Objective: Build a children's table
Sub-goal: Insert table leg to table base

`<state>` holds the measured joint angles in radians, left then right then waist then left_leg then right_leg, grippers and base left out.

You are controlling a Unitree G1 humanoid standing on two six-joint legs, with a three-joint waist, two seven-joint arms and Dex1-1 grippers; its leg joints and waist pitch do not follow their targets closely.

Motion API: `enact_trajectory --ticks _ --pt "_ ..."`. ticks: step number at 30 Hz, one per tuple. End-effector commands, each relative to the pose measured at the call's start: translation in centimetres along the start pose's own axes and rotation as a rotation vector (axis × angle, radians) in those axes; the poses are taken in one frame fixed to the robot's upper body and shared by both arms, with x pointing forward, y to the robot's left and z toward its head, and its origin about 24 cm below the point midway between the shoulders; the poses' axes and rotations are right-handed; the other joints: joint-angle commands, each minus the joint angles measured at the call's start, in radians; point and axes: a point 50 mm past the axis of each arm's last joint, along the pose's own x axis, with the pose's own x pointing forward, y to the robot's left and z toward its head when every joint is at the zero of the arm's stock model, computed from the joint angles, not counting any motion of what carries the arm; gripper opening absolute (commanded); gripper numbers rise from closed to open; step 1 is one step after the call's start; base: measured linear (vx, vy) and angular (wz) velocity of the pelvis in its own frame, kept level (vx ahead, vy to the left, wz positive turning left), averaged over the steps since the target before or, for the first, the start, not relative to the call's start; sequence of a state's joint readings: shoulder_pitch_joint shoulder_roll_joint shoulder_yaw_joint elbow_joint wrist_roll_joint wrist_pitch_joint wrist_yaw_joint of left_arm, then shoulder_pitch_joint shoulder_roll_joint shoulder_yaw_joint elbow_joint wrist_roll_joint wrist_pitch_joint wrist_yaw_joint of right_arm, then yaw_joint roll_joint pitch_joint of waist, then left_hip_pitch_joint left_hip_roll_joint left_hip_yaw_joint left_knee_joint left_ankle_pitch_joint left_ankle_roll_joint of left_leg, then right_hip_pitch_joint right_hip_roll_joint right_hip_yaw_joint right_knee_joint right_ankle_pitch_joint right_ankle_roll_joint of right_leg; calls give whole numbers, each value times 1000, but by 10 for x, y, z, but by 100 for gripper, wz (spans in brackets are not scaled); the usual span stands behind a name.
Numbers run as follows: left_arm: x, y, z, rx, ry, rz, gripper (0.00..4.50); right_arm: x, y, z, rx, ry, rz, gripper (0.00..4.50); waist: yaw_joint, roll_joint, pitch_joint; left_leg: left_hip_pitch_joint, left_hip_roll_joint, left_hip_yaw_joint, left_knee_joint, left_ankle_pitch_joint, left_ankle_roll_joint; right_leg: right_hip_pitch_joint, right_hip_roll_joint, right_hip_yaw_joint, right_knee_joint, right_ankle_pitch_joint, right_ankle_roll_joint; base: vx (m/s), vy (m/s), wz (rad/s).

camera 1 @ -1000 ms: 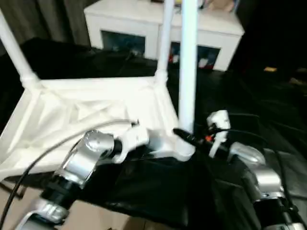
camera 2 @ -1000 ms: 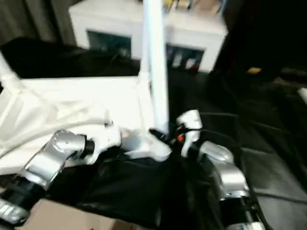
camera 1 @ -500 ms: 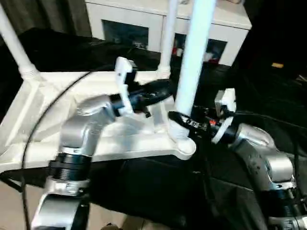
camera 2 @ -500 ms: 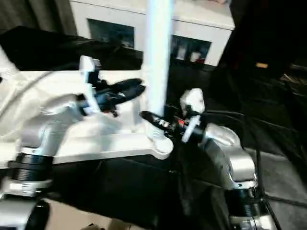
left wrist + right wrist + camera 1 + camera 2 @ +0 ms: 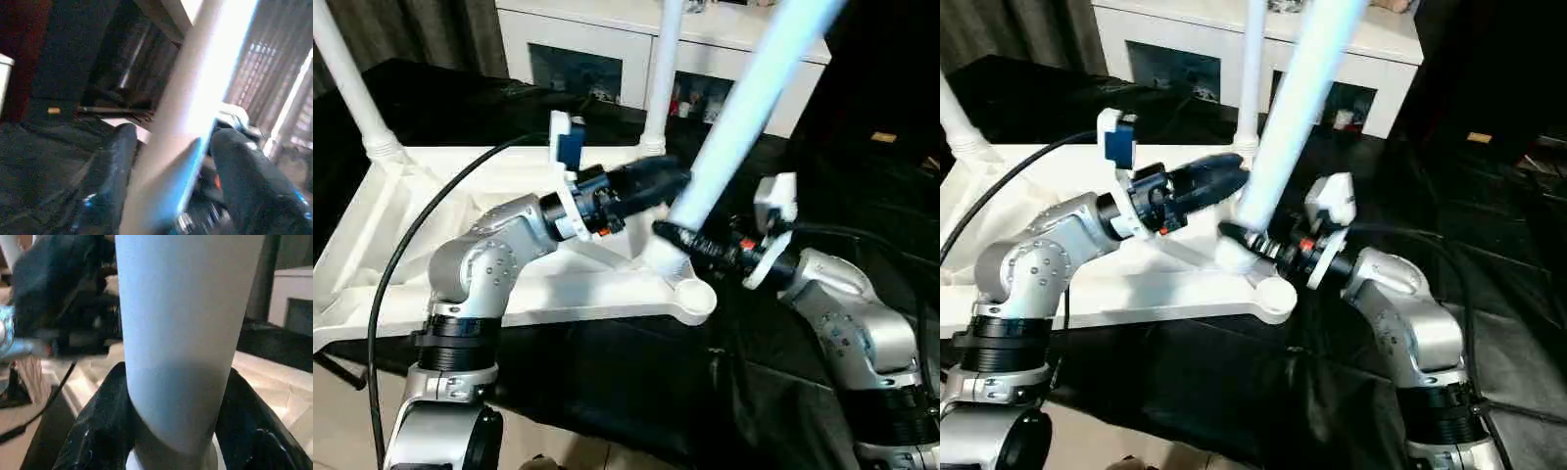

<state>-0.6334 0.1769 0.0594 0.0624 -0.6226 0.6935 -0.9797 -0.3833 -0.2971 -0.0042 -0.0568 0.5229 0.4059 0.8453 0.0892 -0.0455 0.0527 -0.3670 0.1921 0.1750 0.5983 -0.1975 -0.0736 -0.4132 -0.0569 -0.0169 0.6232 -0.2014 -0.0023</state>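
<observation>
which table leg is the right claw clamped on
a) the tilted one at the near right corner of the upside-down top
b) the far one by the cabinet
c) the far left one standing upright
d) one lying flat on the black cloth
a: the right claw grips the base of the tilted leg just above the corner socket of the top.

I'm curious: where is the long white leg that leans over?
In the head views, the tilted round white leg is at the upside-down white tabletop's near right corner, with the right gripper clamped at its base.
</observation>
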Motion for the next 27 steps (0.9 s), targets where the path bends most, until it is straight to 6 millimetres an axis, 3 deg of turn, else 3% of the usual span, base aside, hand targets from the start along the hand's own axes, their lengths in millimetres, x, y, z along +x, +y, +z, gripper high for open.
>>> enact_trajectory --ticks 1,5,6,8,9,10,12,18,20,21,27 --pt "-3 -1 2 -6 10 -14 328 -4 -5 11 -14 -27 -16 185 0 4 -64 10 26 -2 -63 -57 48 67 -57 32 -52 69 -248 0 0 0" --pt "-2 -10 8 -34 2 -84 351 -5 4 -3 -11 85 55 185 2 5 -65 10 24 -2 -62 -58 36 69 -56 31 -51 66 -248 0 0 0" --pt "-1 -12 8 -44 1 -105 359 -5 6 -7 -5 115 66 185 2 1 -65 9 24 -2 -61 -58 37 69 -56 31 -50 69 -250 0 0 0" --pt "3 -15 7 -38 11 -119 384 -4 11 -16 -10 164 88 185 4 2 -65 8 25 -2 -61 -49 41 70 -58 31 -50 79 -253 0 0 0" --pt "6 -16 5 -27 20 -115 389 -4 15 -22 -7 211 110 185 2 -5 -65 7 24 -1 -60 -49 44 70 -58 31 -50 76 -253 0 0 0" --pt "10 -16 1 -11 32 -109 391 -5 21 -32 1 283 153 185 5 -3 -63 6 25 -3 -60 -51 44 71 -58 31 -52 58 -245 0 0 0" --pt "13 -17 0 -16 37 -119 425 -6 25 -37 3 323 178 185 5 0 -63 9 27 -3 -60 -63 42 69 -61 32 -53 37 -240 0 0 0" --pt "21 -19 -7 11 52 -98 448 -7 28 -42 4 350 187 185 4 -3 -62 6 27 -4 -61 -82 35 69 -61 33 -57 -8 -226 0 0 0" --pt "21 -17 -6 11 44 -76 450 -7 25 -39 1 336 167 185 3 -1 -61 6 27 -5 -62 -95 30 67 -61 32 -60 -39 -219 0 0 0" --pt "20 -16 -6 1 41 -76 429 -7 24 -38 1 329 158 185 3 -1 -62 8 27 -4 -60 -95 28 67 -62 33 -60 -42 -218 0 0 0" --pt "17 -17 -5 -5 43 -76 373 -6 22 -35 2 300 140 185 4 -3 -65 7 25 -5 -58 -70 38 67 -58 31 -53 14 -230 0 0 0"
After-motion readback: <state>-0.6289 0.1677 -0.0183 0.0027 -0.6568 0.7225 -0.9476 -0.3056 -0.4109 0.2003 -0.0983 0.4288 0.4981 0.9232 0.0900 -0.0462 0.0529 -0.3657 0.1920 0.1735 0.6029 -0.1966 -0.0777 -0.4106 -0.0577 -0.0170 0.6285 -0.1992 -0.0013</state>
